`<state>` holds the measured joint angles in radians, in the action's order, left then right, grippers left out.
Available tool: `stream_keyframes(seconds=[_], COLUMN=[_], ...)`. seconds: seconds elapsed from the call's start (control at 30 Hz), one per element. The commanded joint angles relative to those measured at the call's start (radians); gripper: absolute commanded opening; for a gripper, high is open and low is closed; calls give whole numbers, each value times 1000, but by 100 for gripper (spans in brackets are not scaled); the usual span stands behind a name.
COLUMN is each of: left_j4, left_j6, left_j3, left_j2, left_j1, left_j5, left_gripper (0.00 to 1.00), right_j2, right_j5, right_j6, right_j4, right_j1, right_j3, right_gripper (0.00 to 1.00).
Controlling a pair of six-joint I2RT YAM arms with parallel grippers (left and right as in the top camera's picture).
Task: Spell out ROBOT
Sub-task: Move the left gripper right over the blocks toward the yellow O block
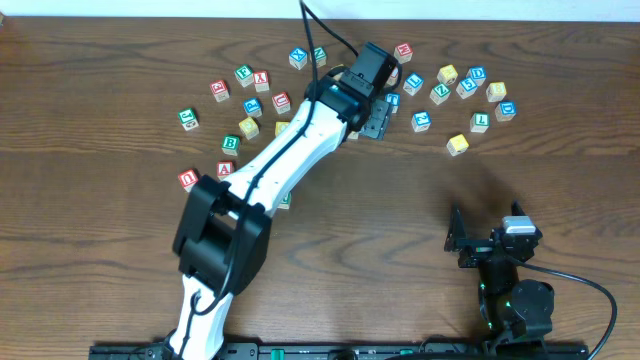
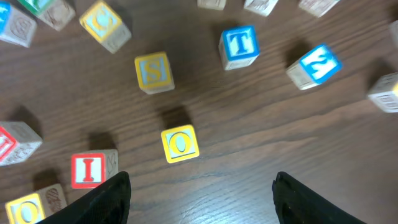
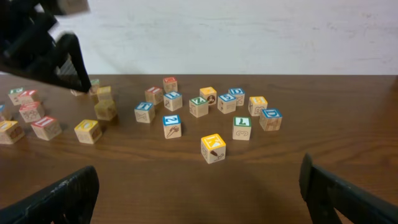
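Cubes fill the left wrist view, scattered on the dark wooden surface. The left gripper stands with its two black fingers wide apart at the bottom edge and nothing between them; only the finger ends show. Just ahead of the gap, nearer the finger on the view's left, lies the yellow O cube, letter up. Beyond it sits a yellow S cube, and further right the blue T cube. A red I cube lies just beside the finger on the view's left. Another yellow cube is cut off by the bottom left corner; its letter looks rounded but cannot be read for sure. Cubes along the top and right edges are cropped or blurred.

From the right wrist, the right gripper also stands wide apart and holds nothing, its fingers showing only at the two lower corners. A yellow-topped cube lies nearest, well ahead of it; most letters on the cubes behind are too small to read. The dark end of the left arm blocks the upper left corner.

Overhead, the left arm reaches diagonally across the surface into the scatter, hiding several cubes beneath it. The green B cube lies left of the arm, well away from its gripper end. The right arm sits at the lower right, well apart from every cube.
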<state>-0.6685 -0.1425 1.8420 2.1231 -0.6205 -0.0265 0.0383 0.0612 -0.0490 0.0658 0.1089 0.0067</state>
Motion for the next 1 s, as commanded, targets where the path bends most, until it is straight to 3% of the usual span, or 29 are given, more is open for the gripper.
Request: stream_keyframes(seconds=[0.0, 0.43, 0.97], left_j4=[-7, 34, 39], left_j6=[-40, -133, -121], left_j3=[53, 63, 63], left_j2=[50, 64, 146], left_j1=[-3, -3, 4], left_j5=[-40, -124, -116], left_gripper=[72, 71, 71], right_j2=[-1, -1, -1], right_j5=[11, 11, 11], right_j6=[-13, -13, -13], right_j4=[2, 2, 2], right_j1=[6, 6, 6], right_j3=[-1, -1, -1], right_gripper=[99, 99, 99])
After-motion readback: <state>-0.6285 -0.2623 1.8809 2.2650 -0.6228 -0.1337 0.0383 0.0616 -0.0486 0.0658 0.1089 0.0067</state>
